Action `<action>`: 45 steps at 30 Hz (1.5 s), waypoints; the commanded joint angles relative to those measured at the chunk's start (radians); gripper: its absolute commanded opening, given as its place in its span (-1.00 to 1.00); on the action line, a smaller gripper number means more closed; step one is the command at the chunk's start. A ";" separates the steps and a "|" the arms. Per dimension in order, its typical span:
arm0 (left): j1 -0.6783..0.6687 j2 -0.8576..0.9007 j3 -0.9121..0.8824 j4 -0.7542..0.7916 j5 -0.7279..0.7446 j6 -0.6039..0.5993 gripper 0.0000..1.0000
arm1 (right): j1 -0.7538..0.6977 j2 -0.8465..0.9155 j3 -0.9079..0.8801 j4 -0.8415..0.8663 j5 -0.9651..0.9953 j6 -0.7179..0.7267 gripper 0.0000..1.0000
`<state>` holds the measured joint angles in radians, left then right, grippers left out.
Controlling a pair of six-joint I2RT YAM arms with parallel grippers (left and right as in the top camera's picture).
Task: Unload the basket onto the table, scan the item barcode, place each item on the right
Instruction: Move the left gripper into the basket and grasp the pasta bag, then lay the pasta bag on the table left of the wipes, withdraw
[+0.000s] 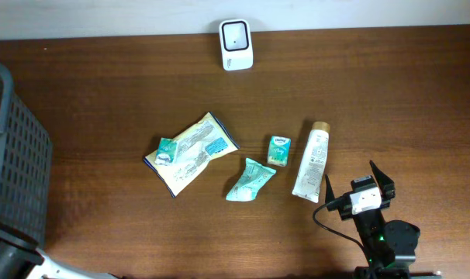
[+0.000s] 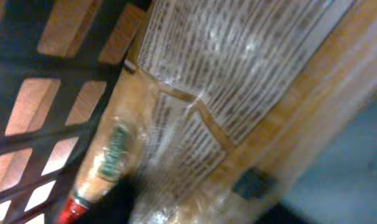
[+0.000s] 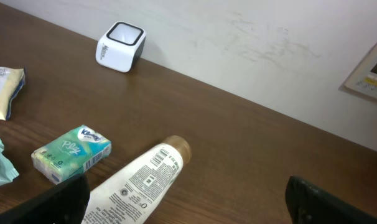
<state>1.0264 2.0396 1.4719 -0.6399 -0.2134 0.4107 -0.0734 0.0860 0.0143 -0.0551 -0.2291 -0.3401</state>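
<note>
Right gripper state: the right gripper [image 1: 349, 173] is released, jaws spread wide with nothing between the fingers.
Item position: the white tube [image 1: 312, 162] lies flat on the table [image 1: 103, 93], tan cap toward the far edge, crimped end just beside the gripper's left finger; contact cannot be confirmed.
Barcode: the barcode [image 3: 160, 160] faces up on the tube, near the cap.
Scanner: the scanner [image 1: 236, 44] stands at the far table edge against the wall [image 3: 251, 37], well apart from the tube and the gripper.
Nearby items: a tissue pack [image 1: 278, 149] lies just left of the tube; a teal wrapper [image 1: 250, 180] lies below it; a yellow packet [image 1: 192, 153] lies further left, with a small green pack [image 1: 167, 152] on its left end.
Obstructions: the table between the tube and the scanner is bare.
Basket: a dark basket [image 1: 14, 155] sits at the left edge.
Left gripper state: the left gripper's fingers are apart, with a clear-wrapped pack between them; how far open they are and whether they are closing on the pack cannot be determined.
Left wrist view: heavily blurred; it shows basket mesh, a clear crinkled wrap [image 2: 238, 68] and a label with green lettering [image 2: 111, 155].
</note>
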 commanded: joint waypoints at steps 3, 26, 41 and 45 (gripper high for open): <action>-0.003 0.027 0.046 -0.137 0.098 -0.114 -1.00 | -0.006 -0.003 -0.009 -0.001 0.004 0.004 0.97; -0.777 -0.500 0.022 -0.570 0.416 -0.386 -1.00 | -0.006 -0.003 -0.009 -0.001 0.004 0.004 0.97; -0.780 -0.542 -0.489 -0.161 0.475 -0.424 0.98 | -0.006 -0.003 -0.009 -0.001 0.004 0.004 0.97; -0.741 -0.630 -0.170 -0.332 0.409 -0.326 0.99 | -0.006 -0.003 -0.009 -0.001 0.004 0.004 0.97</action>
<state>0.2497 1.5089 1.0664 -0.9001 0.2447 0.0010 -0.0734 0.0887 0.0147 -0.0559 -0.2264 -0.3405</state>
